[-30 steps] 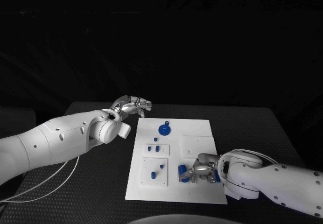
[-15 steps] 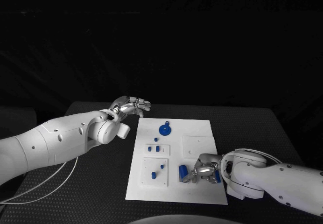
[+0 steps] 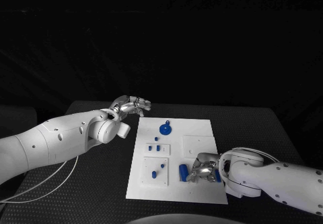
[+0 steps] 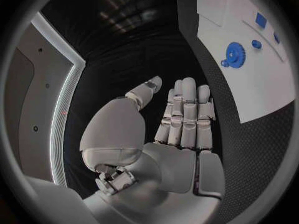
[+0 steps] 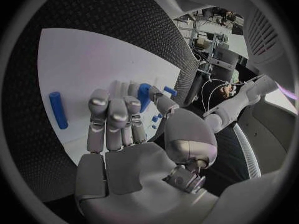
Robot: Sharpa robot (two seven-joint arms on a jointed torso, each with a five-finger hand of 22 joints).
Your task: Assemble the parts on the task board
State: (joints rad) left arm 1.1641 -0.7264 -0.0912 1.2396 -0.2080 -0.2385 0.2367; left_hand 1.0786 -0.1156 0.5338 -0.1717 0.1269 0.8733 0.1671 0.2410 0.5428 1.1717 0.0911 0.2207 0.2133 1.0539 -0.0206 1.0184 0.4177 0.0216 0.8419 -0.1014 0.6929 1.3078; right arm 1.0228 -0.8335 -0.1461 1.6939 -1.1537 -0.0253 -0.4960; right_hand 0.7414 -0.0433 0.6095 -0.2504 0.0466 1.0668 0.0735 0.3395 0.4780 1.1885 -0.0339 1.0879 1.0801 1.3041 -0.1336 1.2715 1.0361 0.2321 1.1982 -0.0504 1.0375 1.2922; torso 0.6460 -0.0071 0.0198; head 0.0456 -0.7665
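Observation:
The white task board [image 3: 202, 130] lies in the middle of the table. On its near part a blue cylinder [image 3: 183, 172] [image 5: 57, 109] lies free. Just to the right of it my right hand [image 3: 204, 171] [image 5: 118, 119] hovers low over the board with its fingers stretched out. A second blue part [image 3: 216, 176] [image 5: 144, 94] lies at the board's right edge, beneath the wrist. A blue round part [image 3: 165, 128] [image 4: 234, 52] lies at the board's far end. My left hand [image 3: 132, 105] [image 4: 181, 114] is off the board's far left corner, fingers straight, holding nothing.
Small blue parts stand in raised white blocks at the board's left side [image 3: 154, 148] [image 3: 153, 175]. A plain white block [image 3: 199, 143] sits right of the middle. Black table [image 3: 256, 126] surrounds the board. A white cable [image 3: 60, 182] hangs under my left arm.
My right hand has drawn a little to the right, off the blue cylinder, which now lies fully uncovered. The left hand has stayed in place.

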